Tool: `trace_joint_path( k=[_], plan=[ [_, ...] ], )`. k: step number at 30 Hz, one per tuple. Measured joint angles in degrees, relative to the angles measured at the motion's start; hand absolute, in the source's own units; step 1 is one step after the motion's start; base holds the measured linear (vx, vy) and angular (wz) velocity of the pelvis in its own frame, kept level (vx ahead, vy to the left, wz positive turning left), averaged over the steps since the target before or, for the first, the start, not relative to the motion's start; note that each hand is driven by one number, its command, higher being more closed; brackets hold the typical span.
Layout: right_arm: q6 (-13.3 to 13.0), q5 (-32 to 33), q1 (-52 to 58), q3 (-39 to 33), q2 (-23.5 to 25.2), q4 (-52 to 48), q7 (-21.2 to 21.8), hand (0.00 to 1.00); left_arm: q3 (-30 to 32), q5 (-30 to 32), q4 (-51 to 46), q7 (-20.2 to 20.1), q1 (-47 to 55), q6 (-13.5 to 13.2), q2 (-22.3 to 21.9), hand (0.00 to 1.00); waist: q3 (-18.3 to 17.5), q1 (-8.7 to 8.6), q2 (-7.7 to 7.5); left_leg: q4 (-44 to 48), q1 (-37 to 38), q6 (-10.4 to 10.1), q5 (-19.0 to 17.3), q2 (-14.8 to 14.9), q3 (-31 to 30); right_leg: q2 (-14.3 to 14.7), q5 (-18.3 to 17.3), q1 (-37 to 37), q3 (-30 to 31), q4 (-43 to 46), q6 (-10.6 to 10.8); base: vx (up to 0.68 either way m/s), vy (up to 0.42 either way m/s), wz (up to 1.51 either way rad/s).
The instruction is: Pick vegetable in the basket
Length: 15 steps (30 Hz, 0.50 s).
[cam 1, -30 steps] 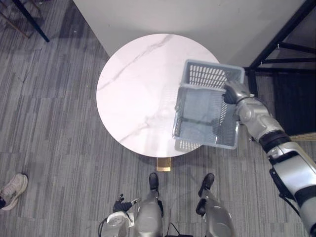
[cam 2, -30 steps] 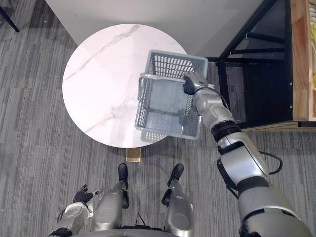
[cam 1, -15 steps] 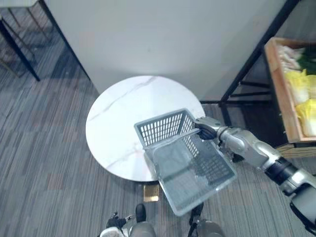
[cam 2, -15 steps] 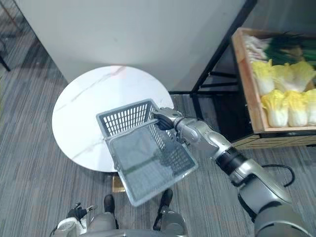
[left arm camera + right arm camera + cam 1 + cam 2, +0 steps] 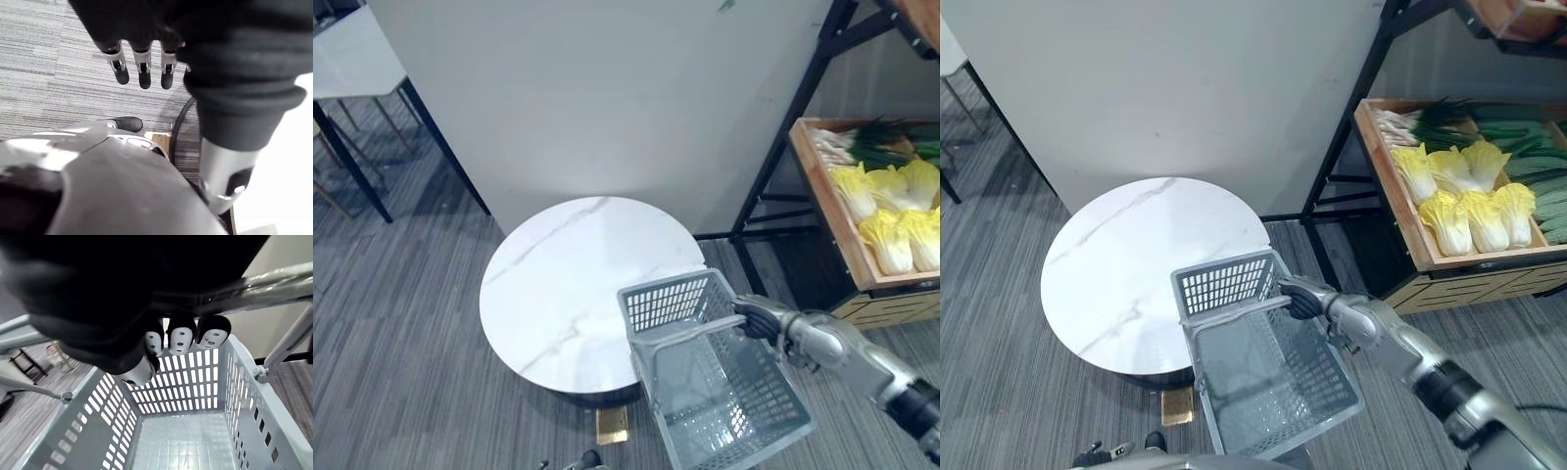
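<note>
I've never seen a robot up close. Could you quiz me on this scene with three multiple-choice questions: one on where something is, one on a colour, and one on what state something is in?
1. Where do the cabbages lie?
A in the basket
B in the wooden crate
C on a plate

2. What colour is the basket?
A red
B grey
C yellow

3. What is the right robot hand doing?
A hanging open
B making an empty fist
C gripping the basket's handle

Answers:
1 B: their pale yellow heads sit side by side inside the crate, and the basket holds nothing.
2 B: its slotted walls and floor are grey all over.
3 C: its fingers curl round the handle.
</note>
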Motion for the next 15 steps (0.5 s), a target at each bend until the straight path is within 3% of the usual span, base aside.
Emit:
trace_joint_path(
  k=[1,2,3,4,6,7,8,9,10,11,12,13,15],
  plan=[
    [0.0,-0.1,1.5,-1.7,0.1,-0.6,-0.1,1.00,-0.4,0.3,0.0,0.0,0.1,0.0,0.1,0.00,0.0,-0.42,0.02,0.0,-0.1,0.4,-0.3,-0.3,0.4,-0.3,0.0,-1.1,1.3,1.6,0.0,-0.09,0.098,-0.39],
    [0.0,-0.4,3.5,-4.0,0.3,-1.6,-0.7,1.00,-1.1,0.4,0.0,0.1,0.3,-0.1,0.4,0.00,0.0,-1.18,-0.04,-0.2,-0.3,0.8,-0.6,-0.7,1.6,-0.7,0.6,-3.3,4.1,3.8,0.8,-0.10,0.102,-0.49],
    [0.1,-0.9,4.5,-4.8,0.5,-2.2,-1.6,1.00,-1.6,0.9,0.0,0.1,0.5,-0.1,0.6,0.00,-0.1,-1.72,-0.06,-0.2,-0.8,1.0,-0.7,-0.9,3.0,-0.6,2.2,-5.0,7.3,4.0,3.1,-0.09,0.109,-0.59],
    [0.1,-1.7,5.1,-5.1,0.5,-2.6,-2.1,1.00,-1.6,1.6,0.0,0.0,0.4,-0.1,0.8,0.00,-0.2,-2.06,-0.19,-0.2,-1.0,1.1,-0.8,-1.4,4.0,-0.3,3.5,-5.8,8.6,3.7,3.2,-0.08,0.117,-0.95],
    [0.1,-3.3,5.7,-5.4,1.1,-3.1,-2.5,1.00,-1.9,2.4,0.2,0.0,-0.5,-0.2,0.8,0.00,-0.5,-1.29,0.25,-0.2,-1.3,3.0,-0.4,-0.1,7.8,2.6,13.0,-7.2,8.9,-2.6,0.7,-0.07,0.085,-1.24],
    [0.1,-4.7,5.6,-5.4,1.8,-3.4,-2.6,1.00,-2.3,3.0,1.3,0.0,-0.5,-0.4,0.4,0.00,-0.1,-0.87,1.53,0.1,-2.0,4.0,0.3,1.6,12.0,2.6,8.0,-8.8,3.4,3.5,-5.2,-0.07,0.025,-1.03],
    [0.1,-5.1,5.6,-5.0,1.7,-3.2,-2.6,1.00,-3.1,3.8,1.1,0.0,-0.6,-0.4,0.6,0.00,-0.5,-2.01,0.80,1.4,-1.6,3.6,0.5,1.6,12.7,0.0,-1.4,-9.7,-3.2,14.1,-9.9,-0.04,0.017,-1.00],
    [0.1,-5.2,5.5,-4.9,1.8,-2.6,-2.6,1.00,-3.6,4.1,0.5,-0.1,-1.0,-0.4,1.7,0.00,-0.4,-2.38,-1.27,4.9,-1.7,3.9,-0.9,0.4,14.5,-3.2,-4.2,-10.0,-8.9,19.9,-8.7,-0.04,0.024,-1.15],
    [0.1,-5.9,4.6,-4.9,1.8,-1.1,-2.9,1.00,-3.8,4.3,-0.3,-0.2,-1.4,-0.2,2.5,0.00,-0.3,-1.77,-1.88,10.1,-3.2,4.9,-5.0,0.7,16.8,-3.4,-2.7,-10.4,-13.1,18.7,-10.3,-0.18,0.035,-1.56],
    [0.2,-6.7,3.4,-4.7,1.5,-0.7,-3.3,1.00,-3.9,4.3,0.4,-0.5,-0.8,-0.1,1.5,0.00,-1.2,-0.44,0.63,8.9,-3.3,6.4,-5.6,1.4,17.2,0.1,-1.9,-8.6,-12.1,13.0,-9.8,-0.25,0.005,-1.98],
    [0.3,-7.5,2.5,-4.4,2.0,-0.8,-3.5,1.00,-3.8,4.4,0.5,-0.8,-0.3,-0.6,1.1,0.00,-1.0,0.21,1.53,8.2,-1.5,5.1,-5.2,2.5,22.2,-0.4,-7.3,-8.8,-14.1,19.0,-12.5,-0.22,0.007,-1.60],
    [-0.1,-7.9,2.7,-4.3,1.9,-0.9,-3.9,1.00,-4.5,4.3,0.6,-0.8,0.0,-0.5,0.9,0.00,-1.0,-1.16,1.66,8.1,-0.7,5.2,-4.8,2.7,24.3,-3.4,-12.7,-8.1,-17.8,28.1,-14.0,-0.08,-0.029,-1.38],
    [-0.2,-8.8,2.5,-4.3,2.0,1.2,-4.0,1.00,-5.8,4.1,1.2,-1.1,0.1,-0.2,1.0,0.00,-1.9,-1.33,1.15,8.3,0.1,4.6,-4.3,2.8,28.8,-8.6,-16.9,-2.8,-21.6,29.9,-10.1,-0.04,-0.076,-1.22]
  ],
)
